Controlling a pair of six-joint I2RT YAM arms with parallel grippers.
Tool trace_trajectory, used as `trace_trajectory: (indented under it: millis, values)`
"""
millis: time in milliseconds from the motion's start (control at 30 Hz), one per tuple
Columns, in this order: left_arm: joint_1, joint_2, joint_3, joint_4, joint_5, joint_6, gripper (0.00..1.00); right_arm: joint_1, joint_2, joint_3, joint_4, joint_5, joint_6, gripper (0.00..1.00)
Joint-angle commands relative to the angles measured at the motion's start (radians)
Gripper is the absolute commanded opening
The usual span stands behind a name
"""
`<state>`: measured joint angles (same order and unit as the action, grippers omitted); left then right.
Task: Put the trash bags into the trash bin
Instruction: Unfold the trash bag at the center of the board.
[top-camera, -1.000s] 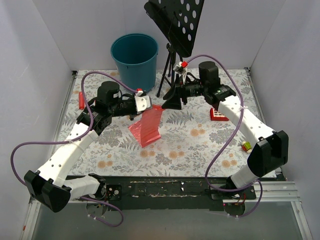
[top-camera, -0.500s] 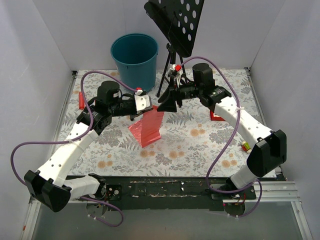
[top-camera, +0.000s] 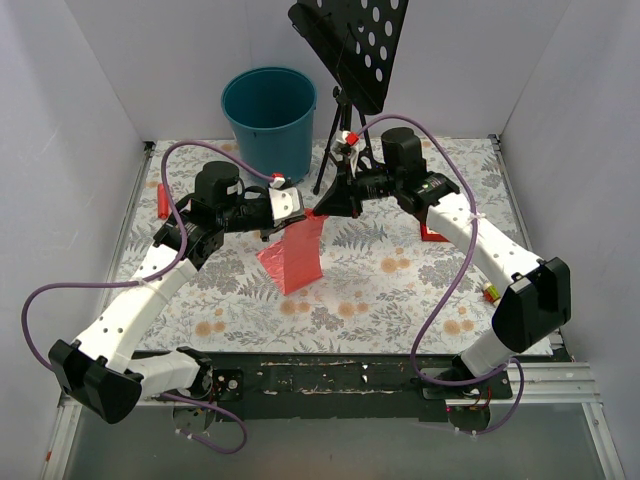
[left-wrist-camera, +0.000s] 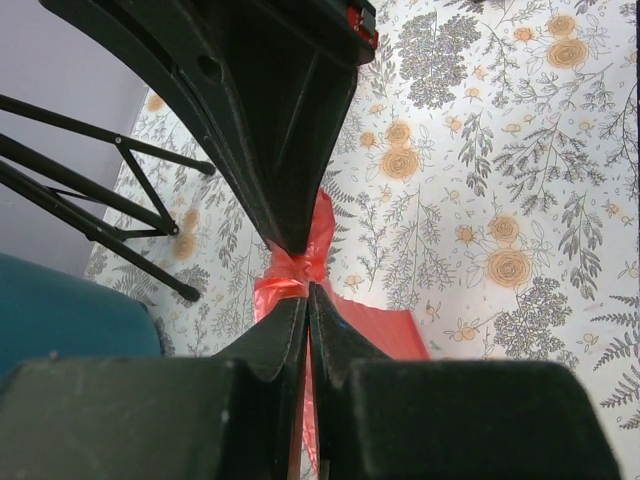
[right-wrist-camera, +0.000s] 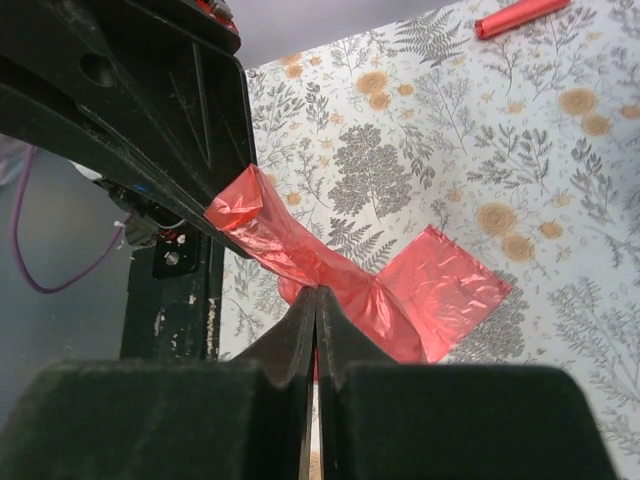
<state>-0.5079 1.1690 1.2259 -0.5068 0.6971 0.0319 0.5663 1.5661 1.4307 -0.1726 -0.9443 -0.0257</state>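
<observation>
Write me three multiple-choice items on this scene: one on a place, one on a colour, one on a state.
1. Where does the bin stand?
A. At the far end of the table, left of the music stand
B. Between the arm bases
C. Against the right wall

2. What colour is the bag?
A. Blue
B. Green
C. Red

3. What state is the bag in?
A. Lying inside the bin
B. Pinched by the left gripper and the right gripper
C. Lying flat, untouched

Answers:
1 A: the top view shows it at the back, beside the stand's legs.
2 C: its film is red in every view.
3 B: each wrist view shows shut fingers with the bag between them.
</observation>
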Motion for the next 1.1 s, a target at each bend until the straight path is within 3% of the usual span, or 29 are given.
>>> trace_trajectory:
  millis: [0, 667, 800, 900, 1067]
  values:
    - [-0.004, -0.017, 0.012, 0.01, -0.01, -0.012, 0.0, 0.004, -0.012, 0.042, 0.005, 0.025, -0.026, 0.01]
    - [-0.004, -0.029, -0.025, -0.009, -0.051, -0.004, 0.0, -0.1, -0.069, 0.001, 0.019, 0.161, 0.036, 0.01]
    - [-0.004, -0.025, -0.019, -0.009, -0.042, -0.012, 0.0, -0.073, -0.08, 0.01, 0.033, 0.068, 0.029, 0.54]
    - [-0.004, -0.02, -0.014, -0.007, -0.027, -0.012, 0.0, -0.031, -0.077, 0.023, 0.019, 0.067, -0.032, 0.61]
    - [-0.006, -0.011, 0.009, 0.004, -0.015, -0.024, 0.0, 0.0, -0.063, 0.019, 0.012, 0.044, -0.049, 0.62]
